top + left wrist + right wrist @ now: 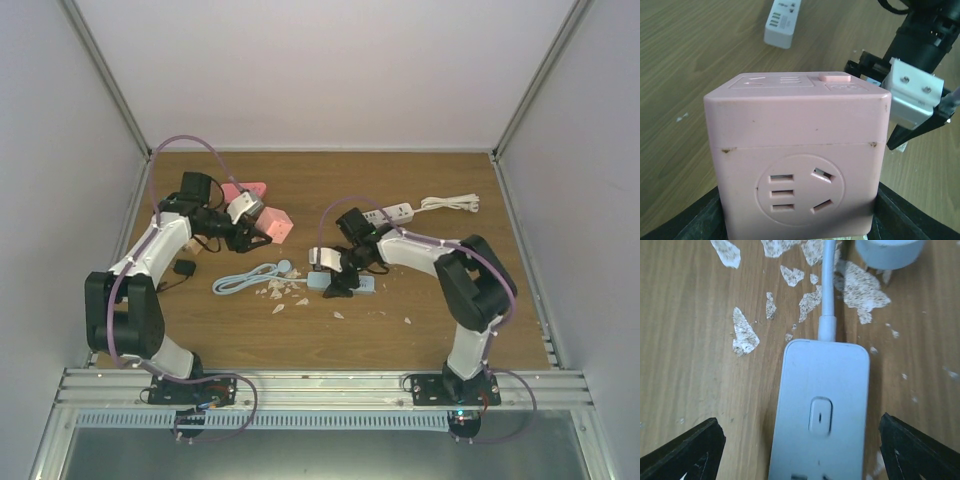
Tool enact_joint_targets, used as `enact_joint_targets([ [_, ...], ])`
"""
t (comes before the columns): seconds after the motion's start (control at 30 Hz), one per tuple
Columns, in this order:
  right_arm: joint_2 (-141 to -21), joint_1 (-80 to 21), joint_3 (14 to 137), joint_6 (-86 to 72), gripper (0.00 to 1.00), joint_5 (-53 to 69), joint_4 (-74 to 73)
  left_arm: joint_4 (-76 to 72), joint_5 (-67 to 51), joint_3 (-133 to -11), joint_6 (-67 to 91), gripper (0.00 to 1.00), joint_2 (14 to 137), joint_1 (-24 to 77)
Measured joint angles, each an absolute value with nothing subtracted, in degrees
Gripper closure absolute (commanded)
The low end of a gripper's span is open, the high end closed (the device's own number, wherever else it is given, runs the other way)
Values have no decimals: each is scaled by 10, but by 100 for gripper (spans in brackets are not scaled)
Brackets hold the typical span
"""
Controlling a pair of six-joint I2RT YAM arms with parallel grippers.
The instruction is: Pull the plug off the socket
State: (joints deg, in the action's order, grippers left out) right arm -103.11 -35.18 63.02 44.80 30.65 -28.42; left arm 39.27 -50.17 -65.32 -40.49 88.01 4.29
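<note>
The left gripper (797, 220) is clamped on the pink cube socket (795, 150), with one finger on each side. The right gripper (802, 450) stands wide open astride the pale blue power strip (822, 385) without touching it. The plug (887, 250) lies on the table (690, 365) just beyond the strip's cord end.

Soft, even light from above fills the overhead view. The white walls are bright and slightly washed out, shadows on the table (400, 320) are short and faint, and the frame is a little grainy. In the left wrist view the pink socket cube (800, 150) is sharp, its top face lighter than its shaded front. In the right wrist view the pale blue power strip (822, 405) looks slightly blurred, a soft shadow runs along its left side, and the lower corners go nearly black.
</note>
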Motion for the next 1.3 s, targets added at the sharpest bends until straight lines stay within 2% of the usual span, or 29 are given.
enact_joint_targets([
  [0.3, -1079, -369, 655, 455, 49, 251, -284, 421, -488, -647, -432, 71, 873, 2],
  [0.4, -1077, -362, 647, 455, 56, 252, -282, 426, -482, -647, -440, 71, 873, 2],
  [0.53, -1047, -336, 604, 470, 60, 257, -266, 437, -447, -647, -469, 71, 873, 2],
  [0.8, -953, -251, 498, 532, 59, 249, -285, 488, -276, -620, -577, 71, 873, 2],
  [1.07, -919, -217, 464, 570, 56, 247, -294, 515, -134, -595, -621, 70, 894, -15],
  [1.13, -913, -211, 460, 574, 47, 246, -298, 516, -112, -595, -622, 62, 898, -16],
  [1.3, -904, -204, 457, 582, 21, 235, -321, 514, -62, -595, -623, 21, 907, -16],
])
